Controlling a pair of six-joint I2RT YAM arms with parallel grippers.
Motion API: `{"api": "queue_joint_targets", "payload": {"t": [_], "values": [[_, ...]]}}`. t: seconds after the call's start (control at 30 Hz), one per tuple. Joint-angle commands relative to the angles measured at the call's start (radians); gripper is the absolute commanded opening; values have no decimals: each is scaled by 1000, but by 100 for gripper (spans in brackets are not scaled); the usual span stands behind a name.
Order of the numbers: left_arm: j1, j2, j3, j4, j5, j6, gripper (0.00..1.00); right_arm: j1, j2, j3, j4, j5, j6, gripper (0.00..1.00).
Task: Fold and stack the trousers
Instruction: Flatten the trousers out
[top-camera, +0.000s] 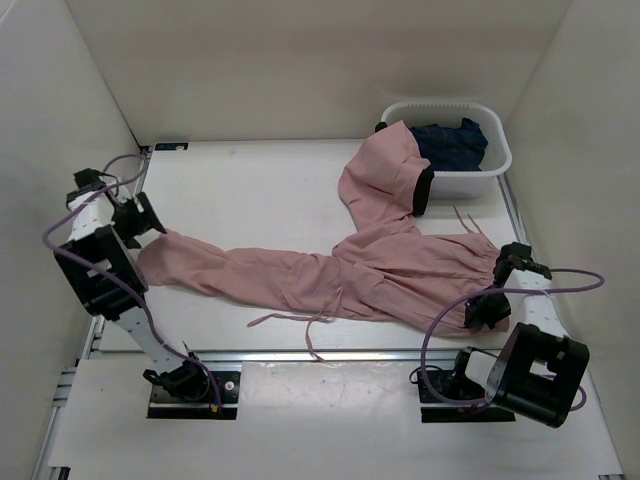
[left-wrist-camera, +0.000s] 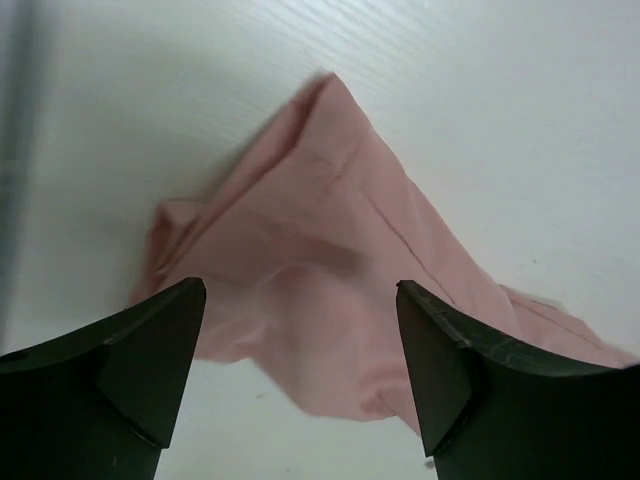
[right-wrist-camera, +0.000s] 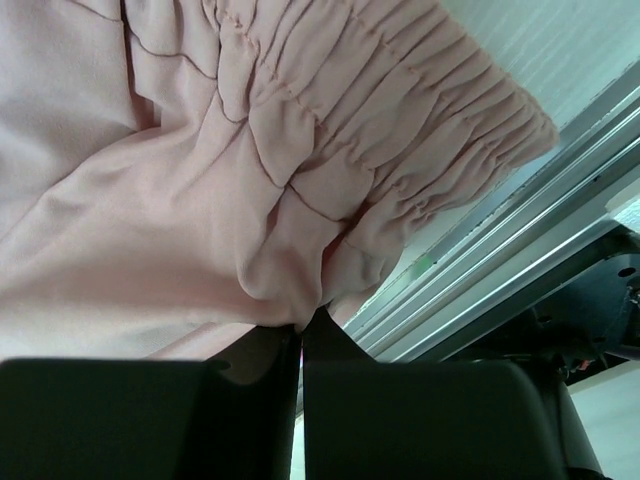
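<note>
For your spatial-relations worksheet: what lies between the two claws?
The trousers, stretched across the table from left claw to right claw, shown in the top view.

Pink cargo trousers (top-camera: 380, 270), 1 pc, unfolded.
Soft dusty-pink fabric, creased, spread flat across table (top-camera: 250, 180). One leg runs left, cuff nr L edge; other leg bends up to far R, end draped on basket (top-camera: 497, 160) rim. Gathered waistband (right-wrist-camera: 400, 110) at R, nr front edge. Thin drawstrings (top-camera: 300, 320) trail loose twd front.
</note>
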Motion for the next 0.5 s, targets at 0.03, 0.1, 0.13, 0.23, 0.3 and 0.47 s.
{"api": "queue_joint_targets", "payload": {"t": [0.03, 0.1, 0.13, 0.23, 0.3, 0.47], "values": [[-66, 97, 38, -52, 4, 0, 89, -4, 24, 51, -5, 32, -26, 0], [-76, 119, 28, -52, -45, 0, 78, -4, 24, 61, -5, 32, -26, 0], [-86, 119, 28, -25, -89, 0, 71, -4, 24, 71, -5, 41, -26, 0], [-86, 119, -3, 14, -129, 0, 26, -4, 24, 81, -5, 41, -17, 0], [-86, 96, -3, 32, -148, 0, 14, -4, 33, 81, -5, 50, -17, 0], [-86, -77, -37, 99, -202, 0, 14, -4, 22, 102, -23, 50, -26, 0]]}}
